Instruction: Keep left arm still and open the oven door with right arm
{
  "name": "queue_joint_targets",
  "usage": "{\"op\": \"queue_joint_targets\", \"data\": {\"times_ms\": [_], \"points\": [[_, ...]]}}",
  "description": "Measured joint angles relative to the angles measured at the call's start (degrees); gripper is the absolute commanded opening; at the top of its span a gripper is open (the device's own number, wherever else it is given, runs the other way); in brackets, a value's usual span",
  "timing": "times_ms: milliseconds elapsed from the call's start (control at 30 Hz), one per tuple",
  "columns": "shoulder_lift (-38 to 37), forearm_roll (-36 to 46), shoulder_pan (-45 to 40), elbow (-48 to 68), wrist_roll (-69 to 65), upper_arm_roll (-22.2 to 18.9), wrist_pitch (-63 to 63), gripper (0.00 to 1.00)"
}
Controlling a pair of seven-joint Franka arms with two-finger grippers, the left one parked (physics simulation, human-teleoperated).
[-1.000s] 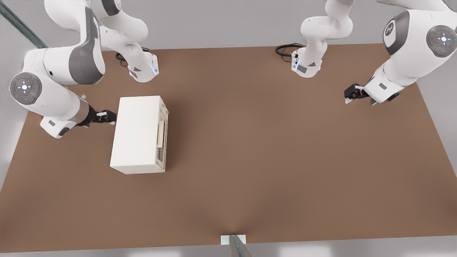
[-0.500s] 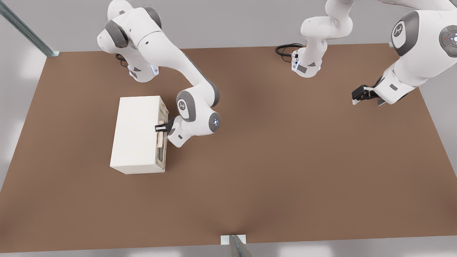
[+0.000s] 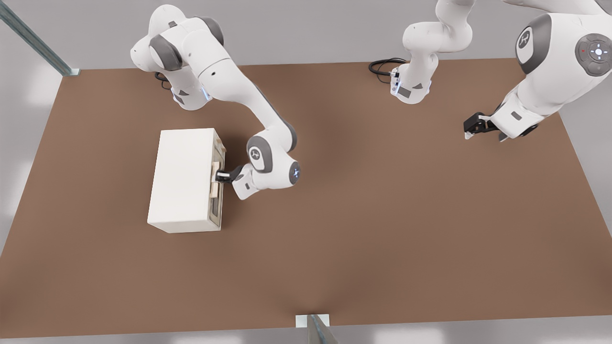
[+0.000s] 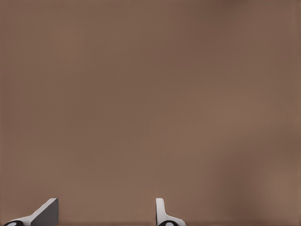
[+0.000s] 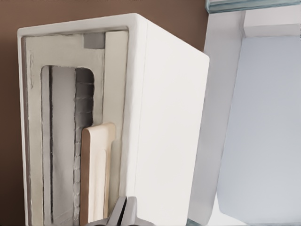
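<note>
Looking down on the counter (image 3: 363, 229), I see the right arm (image 3: 229, 91) reaching from its base and bending so that its end effector (image 3: 221, 177) sits right at the front face of the oven (image 3: 184, 179). The oven door (image 3: 217, 184) is directly ahead of the end effector and appears fully shut, flush with the cream box. The tan handle (image 3: 215, 179) runs along that door, and the end effector is at its upper stretch, touching or very nearly touching it; I cannot quite settle which from above.

From the wrist camera, the fingers (image 5: 123, 214) look pressed together, with no gap between them, and nothing is pinched. The handle (image 5: 96, 174) stands just beyond the fingertips and a little to one side of them, with the dark window (image 5: 83, 103) of the door (image 5: 70, 127) farther out past the handle's end. The plain cream side of the oven (image 5: 164, 132) runs along beside the end effector's line of reach.

The wrist disc (image 3: 295, 174) glows bluish-white behind the end effector, away from the oven.
</note>
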Motion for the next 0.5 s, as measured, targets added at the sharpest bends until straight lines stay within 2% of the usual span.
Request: {"op": "queue_joint_targets", "data": {"times_ms": [500], "points": [[1.0, 0.6, 0.5, -2.2, 8.7, -0.3, 2.7, 0.21]]}}
